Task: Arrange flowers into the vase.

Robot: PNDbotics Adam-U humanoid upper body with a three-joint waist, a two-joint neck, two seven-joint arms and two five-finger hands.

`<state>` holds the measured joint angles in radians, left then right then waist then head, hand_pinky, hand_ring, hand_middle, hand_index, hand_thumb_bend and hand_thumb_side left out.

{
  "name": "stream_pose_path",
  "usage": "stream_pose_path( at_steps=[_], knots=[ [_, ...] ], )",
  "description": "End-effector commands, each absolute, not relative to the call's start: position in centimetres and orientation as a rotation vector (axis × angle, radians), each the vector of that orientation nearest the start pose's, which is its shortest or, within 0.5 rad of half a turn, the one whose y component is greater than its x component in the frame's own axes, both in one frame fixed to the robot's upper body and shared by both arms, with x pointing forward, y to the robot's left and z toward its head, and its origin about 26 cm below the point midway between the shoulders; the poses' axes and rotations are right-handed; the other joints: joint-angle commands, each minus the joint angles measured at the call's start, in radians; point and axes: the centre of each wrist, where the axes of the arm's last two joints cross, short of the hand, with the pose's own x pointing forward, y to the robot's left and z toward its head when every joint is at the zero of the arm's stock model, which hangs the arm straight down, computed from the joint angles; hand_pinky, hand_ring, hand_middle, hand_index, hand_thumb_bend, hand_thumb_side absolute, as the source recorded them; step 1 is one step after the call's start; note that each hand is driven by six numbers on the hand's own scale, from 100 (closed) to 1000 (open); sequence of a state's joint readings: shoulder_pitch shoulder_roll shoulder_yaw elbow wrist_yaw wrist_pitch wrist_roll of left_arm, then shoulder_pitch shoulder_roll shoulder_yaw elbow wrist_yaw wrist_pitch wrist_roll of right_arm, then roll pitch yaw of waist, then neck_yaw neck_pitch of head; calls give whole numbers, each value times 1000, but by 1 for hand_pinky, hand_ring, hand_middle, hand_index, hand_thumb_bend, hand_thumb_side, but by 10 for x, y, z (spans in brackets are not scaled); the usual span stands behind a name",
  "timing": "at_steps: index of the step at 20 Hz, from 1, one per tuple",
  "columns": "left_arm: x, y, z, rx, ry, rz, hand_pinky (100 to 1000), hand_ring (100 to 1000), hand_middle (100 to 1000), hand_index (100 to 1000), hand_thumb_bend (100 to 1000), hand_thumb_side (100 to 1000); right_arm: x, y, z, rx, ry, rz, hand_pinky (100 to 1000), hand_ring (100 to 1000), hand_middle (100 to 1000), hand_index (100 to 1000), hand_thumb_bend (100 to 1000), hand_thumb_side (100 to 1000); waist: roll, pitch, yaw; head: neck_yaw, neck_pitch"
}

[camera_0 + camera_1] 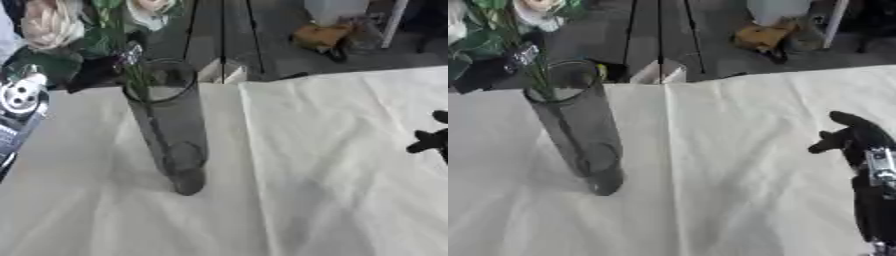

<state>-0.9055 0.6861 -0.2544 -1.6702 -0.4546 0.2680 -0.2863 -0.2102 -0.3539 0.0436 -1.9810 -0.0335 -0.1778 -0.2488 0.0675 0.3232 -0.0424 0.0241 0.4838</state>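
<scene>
A tall smoky glass vase (pixel 171 131) stands on the white cloth, left of centre. Above its rim (pixel 162 80) hangs a bunch of cream and pale pink flowers (pixel 52 22) with green leaves. Their green stems (pixel 133 75) dip into the vase's mouth. My left hand (pixel 94 74) is black, sits just left of the rim and is curled round the stems. Its silver-jointed arm (pixel 22 95) comes in from the left edge. My right hand (pixel 852 136) rests at the right side with relaxed fingers, holding nothing and well away from the vase.
A white cloth (pixel 332 165) with creases covers the table. A small pale box (pixel 222 73) stands on the floor past the table's far edge, behind the vase. On the dark floor beyond are thin tripod legs (pixel 222 30) and a yellow object (pixel 319 36).
</scene>
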Motion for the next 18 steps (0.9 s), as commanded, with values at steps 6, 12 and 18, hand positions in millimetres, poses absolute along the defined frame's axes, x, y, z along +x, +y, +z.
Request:
stream_pose_path(
  at_steps=[6,12,18],
  knots=[
    [363,238,354,961,-1912,-1249,812,857,883,1000,100,1000,290,-265,176,-216,-2393,143,811,523,467,787,100,943,0,-31,-2,-1,-11],
    [363,239,356,911,-1840,-1381,842,881,912,1000,163,1000,290,-265,176,-216,-2392,142,811,522,467,788,100,943,1,-33,-4,1,-12],
    [362,241,360,877,-1835,-1416,853,892,927,1000,346,1000,290,-265,175,-217,-2389,143,812,519,467,788,100,942,2,-33,-3,1,-11]
  ],
)
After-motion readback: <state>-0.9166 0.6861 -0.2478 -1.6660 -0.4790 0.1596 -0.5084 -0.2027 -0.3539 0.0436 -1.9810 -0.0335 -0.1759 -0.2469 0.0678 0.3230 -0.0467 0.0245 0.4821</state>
